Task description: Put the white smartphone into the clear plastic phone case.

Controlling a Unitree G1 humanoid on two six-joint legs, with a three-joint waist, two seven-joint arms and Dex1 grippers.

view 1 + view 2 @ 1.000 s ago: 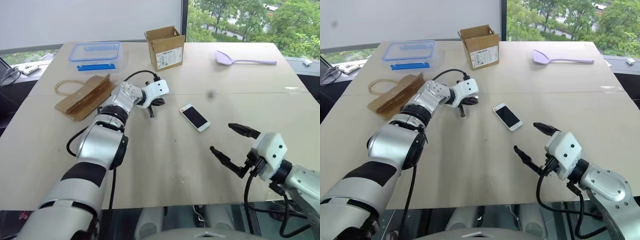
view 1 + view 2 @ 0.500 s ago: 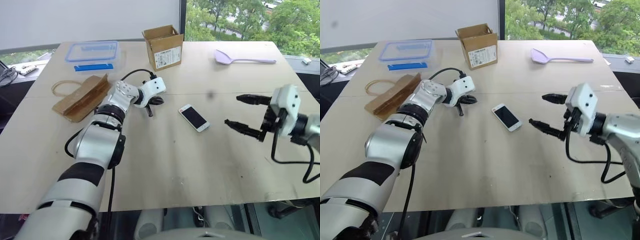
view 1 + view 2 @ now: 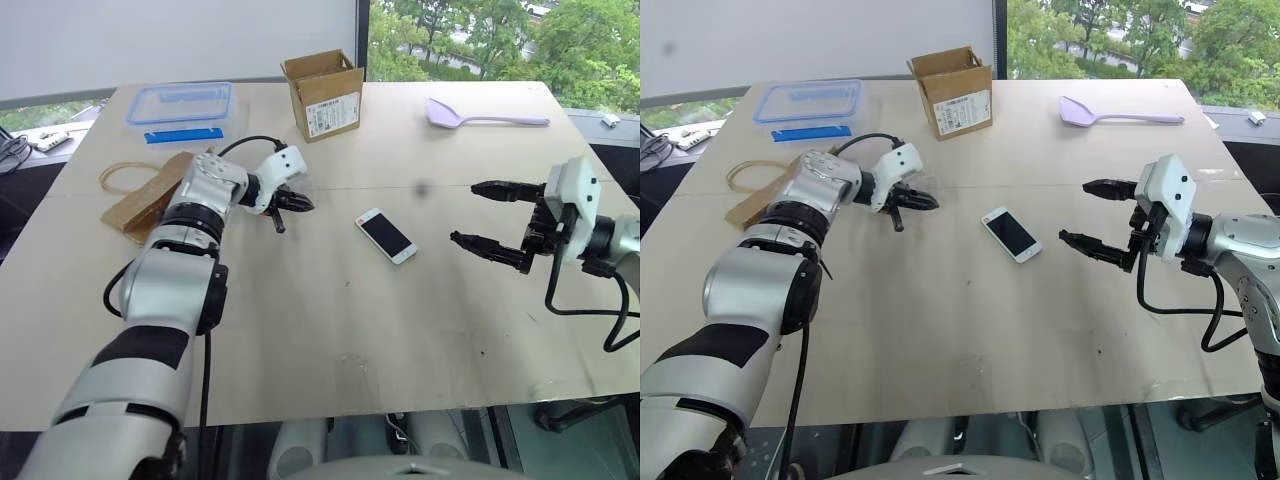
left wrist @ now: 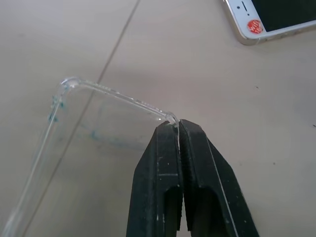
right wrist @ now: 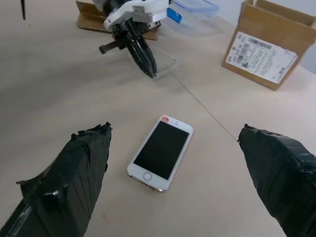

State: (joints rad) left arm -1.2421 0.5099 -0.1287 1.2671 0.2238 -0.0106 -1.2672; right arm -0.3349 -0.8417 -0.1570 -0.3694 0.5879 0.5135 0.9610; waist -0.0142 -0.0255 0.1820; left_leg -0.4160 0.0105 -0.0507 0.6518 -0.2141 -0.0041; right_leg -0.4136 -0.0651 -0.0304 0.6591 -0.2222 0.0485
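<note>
- Right now the left gripper (image 4: 178,129) has its two black fingers pressed together on the rim of the clear plastic phone case (image 4: 94,133), pinching it at one corner of the thin shell.
- The case hangs out from that pinch just above the table (image 3: 330,330); whether its far edge touches the wood I cannot tell. Its rounded corners and faint bluish marks show in the left wrist view.
- From the right wrist view, the same case (image 5: 165,61) appears as a glossy, see-through sheet beside the tip of the left gripper (image 5: 148,66).
- The white smartphone (image 3: 388,235) lies flat and screen-up near the middle of the table, set at a slant, touched by neither gripper. A small red sticker sits on its white bezel at one end.
- The phone sits between the two grippers, with the case to the robot's left of it and apart from it.
- The right gripper (image 3: 495,215) hovers above the table on the robot's right of the phone, its fingers spread wide and holding nothing, pointing toward the phone.
- Farther back on the table stand an open cardboard box (image 3: 323,93) and a clear box with a blue-rimmed lid (image 3: 181,105).
- A brown paper bag (image 3: 145,190) lies behind the left arm, and a lilac spatula (image 3: 485,117) rests at the far right.
</note>
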